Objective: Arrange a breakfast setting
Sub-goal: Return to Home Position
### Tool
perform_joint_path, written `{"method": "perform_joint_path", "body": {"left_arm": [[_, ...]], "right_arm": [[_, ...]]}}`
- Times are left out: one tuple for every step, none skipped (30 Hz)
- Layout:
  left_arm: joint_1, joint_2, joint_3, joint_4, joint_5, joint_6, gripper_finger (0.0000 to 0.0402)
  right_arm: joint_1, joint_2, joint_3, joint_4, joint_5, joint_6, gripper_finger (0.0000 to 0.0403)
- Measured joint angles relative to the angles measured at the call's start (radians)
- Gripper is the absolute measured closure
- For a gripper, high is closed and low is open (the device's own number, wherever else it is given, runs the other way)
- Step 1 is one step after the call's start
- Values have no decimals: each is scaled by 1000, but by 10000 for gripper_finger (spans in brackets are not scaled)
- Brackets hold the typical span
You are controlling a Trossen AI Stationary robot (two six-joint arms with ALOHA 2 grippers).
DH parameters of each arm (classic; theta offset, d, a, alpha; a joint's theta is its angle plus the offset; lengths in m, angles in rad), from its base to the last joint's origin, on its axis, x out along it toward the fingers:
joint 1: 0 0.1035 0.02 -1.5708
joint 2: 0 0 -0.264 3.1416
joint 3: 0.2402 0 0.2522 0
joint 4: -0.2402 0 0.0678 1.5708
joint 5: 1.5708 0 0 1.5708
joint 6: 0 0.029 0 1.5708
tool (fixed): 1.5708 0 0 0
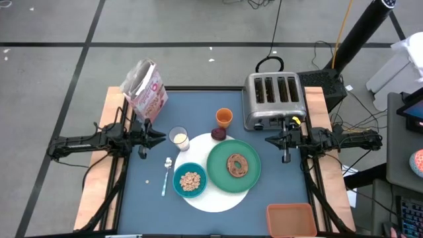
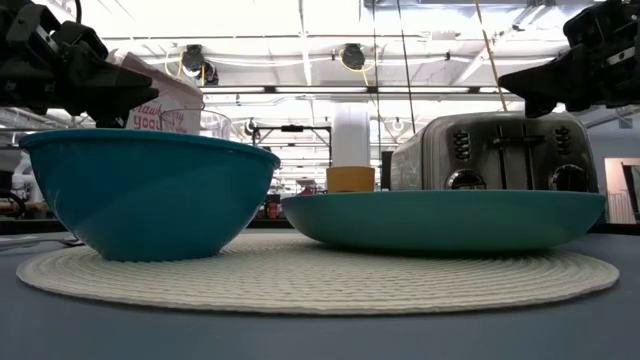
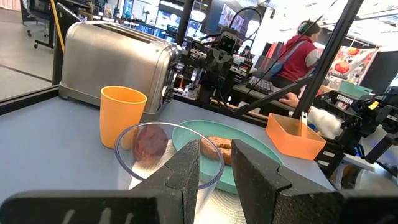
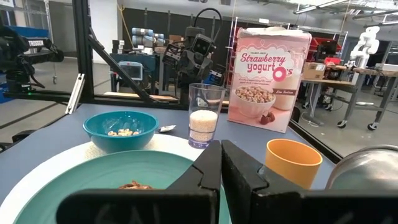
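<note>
A round white mat (image 1: 218, 196) bears a large green plate (image 1: 250, 177) with the brown ring bread (image 1: 236, 164) on it, and a teal bowl (image 1: 190, 180) with cereal. The silver spoon (image 1: 165, 177) lies left of the bowl. The milk glass (image 1: 179, 139), dark-red fruit (image 1: 218, 134) and orange cup (image 1: 224, 118) stand beyond the mat. My left gripper (image 1: 162, 137) hovers just left of the glass with a narrow gap between its fingers (image 3: 186, 168). My right gripper (image 1: 268, 139) hovers shut and empty at the plate's far right.
A silver four-slot toaster (image 1: 274, 99) stands at the far right, close behind my right gripper. A pink cereal box (image 1: 145, 89) stands at the far left. An orange tray (image 1: 291, 219) sits at the near right corner. A person sits beyond the table (image 3: 305, 53).
</note>
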Motion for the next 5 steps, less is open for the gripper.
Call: {"method": "perform_joint_path", "body": {"left_arm": [[0,0,0,0,0,0,302],[0,0,0,0,0,0,302],[0,0,0,0,0,0,302],[0,0,0,0,0,0,302],[0,0,0,0,0,0,302]], "right_arm": [[0,0,0,0,0,0,396],[0,0,0,0,0,0,397],[0,0,0,0,0,0,396],[0,0,0,0,0,0,396],[0,0,0,0,0,0,397]]}}
